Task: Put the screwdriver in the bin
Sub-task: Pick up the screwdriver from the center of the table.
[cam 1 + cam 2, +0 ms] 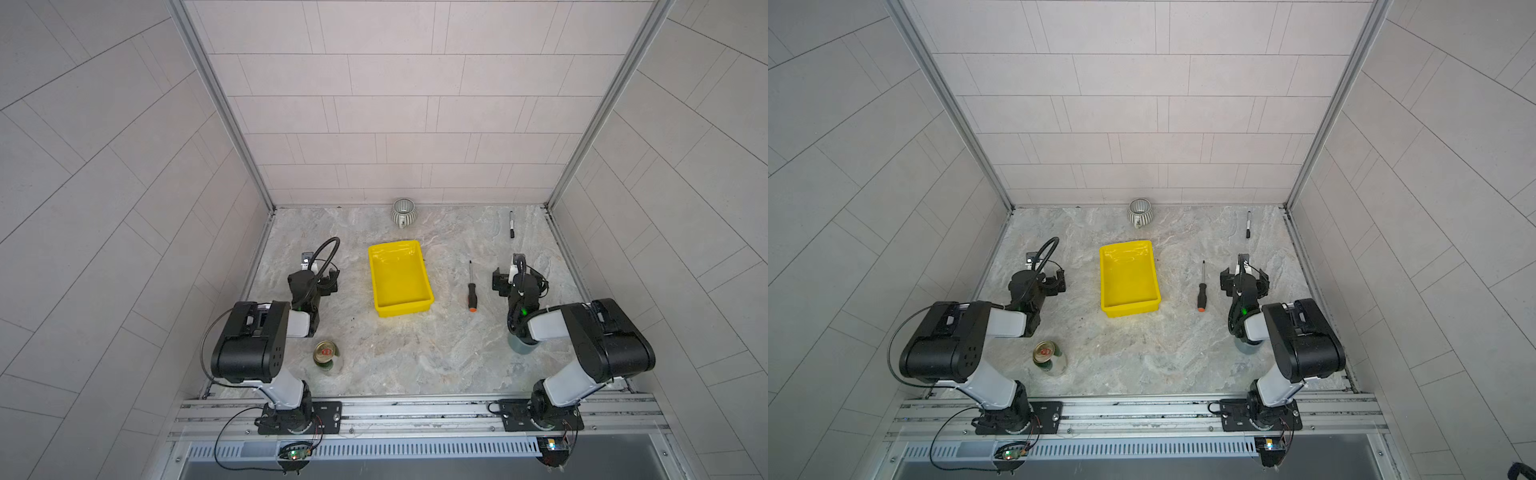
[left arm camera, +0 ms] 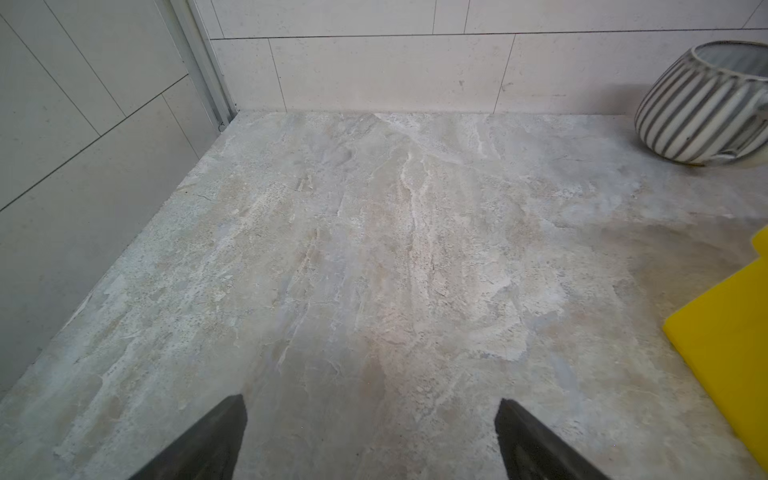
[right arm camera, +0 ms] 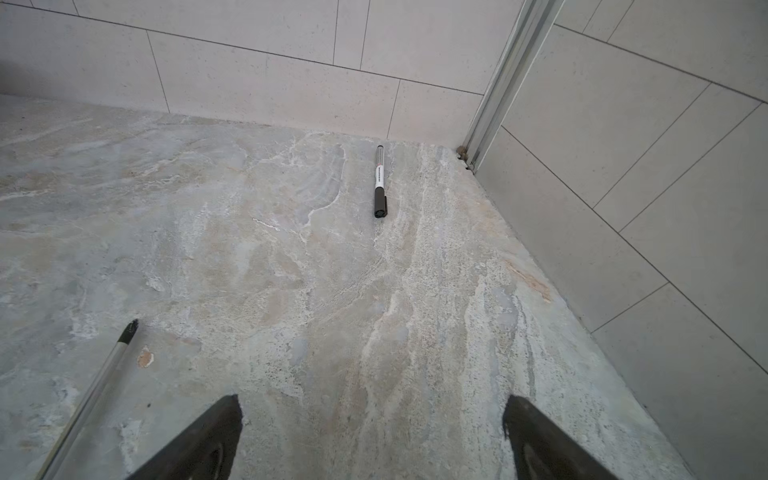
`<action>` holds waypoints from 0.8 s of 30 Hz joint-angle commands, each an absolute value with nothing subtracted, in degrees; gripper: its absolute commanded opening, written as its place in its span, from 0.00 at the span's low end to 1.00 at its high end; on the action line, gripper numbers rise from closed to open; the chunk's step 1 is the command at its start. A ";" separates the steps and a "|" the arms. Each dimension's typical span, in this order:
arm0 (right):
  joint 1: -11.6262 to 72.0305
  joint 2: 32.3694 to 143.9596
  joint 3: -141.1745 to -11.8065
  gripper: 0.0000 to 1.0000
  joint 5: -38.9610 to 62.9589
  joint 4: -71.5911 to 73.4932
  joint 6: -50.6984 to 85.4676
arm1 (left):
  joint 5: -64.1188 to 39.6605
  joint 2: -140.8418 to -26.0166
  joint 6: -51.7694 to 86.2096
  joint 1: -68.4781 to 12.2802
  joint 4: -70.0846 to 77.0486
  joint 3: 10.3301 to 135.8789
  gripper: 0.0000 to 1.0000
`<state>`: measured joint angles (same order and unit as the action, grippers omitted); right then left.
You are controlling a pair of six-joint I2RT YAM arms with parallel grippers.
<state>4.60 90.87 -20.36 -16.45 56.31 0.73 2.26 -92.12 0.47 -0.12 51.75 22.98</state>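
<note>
Ok so, standing here looking at the rig: the screwdriver (image 1: 471, 291) is lying flat on the stone-look table (image 1: 415, 361). It's outside the yellow bin (image 1: 405, 310), off to the bin's right, near it but not touching. The orange cap points toward the robot bases and the metal tip points at the back wall.

It sits between the bin and the right gripper (image 3: 370, 436), which hangs low just beside it with no contact. That gripper's 2 fingers (image 3: 208, 436) are spread wide, with only bare tabletop between them. Its wrist cam catches the screwdriver's shaft and tip running alongside 1 finger.

The left gripper (image 2: 370, 436) is on the other side of the bin. Its pincer is apart too and it's holding nothing. A corner of the bin just peeks into its wrist cam.

Other stuff, seen in both top views:
- A ribbed grey mug (image 1: 403, 212) sits against the back wall, behind the bin.
- A black marker (image 1: 511, 224) lies near the far right corner, well apart from the screwdriver.
- A can with a gold lid (image 1: 325, 353) stands near the front, by the left arm.
- A grey-blue cup (image 1: 517, 345) is mostly hidden under the right arm.
</note>
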 commanded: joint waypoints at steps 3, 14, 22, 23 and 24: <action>4.56 90.61 -20.56 0.99 -16.18 56.46 1.10 | 1.25 -90.85 0.58 0.10 52.73 22.76 1.00; 4.57 90.53 -20.46 0.99 -16.16 56.52 1.14 | -1.06 -90.88 1.19 1.20 53.55 22.33 1.00; 4.57 90.58 -20.48 0.99 -16.11 56.58 1.14 | -1.16 -90.88 1.16 1.23 53.54 22.33 1.00; 4.57 90.53 -20.43 0.99 -16.09 56.59 1.14 | -1.15 -90.88 1.15 1.33 53.57 22.40 1.00; 4.57 90.59 -20.41 0.99 -16.08 56.57 1.10 | -1.14 -90.85 1.15 1.29 53.58 22.33 1.00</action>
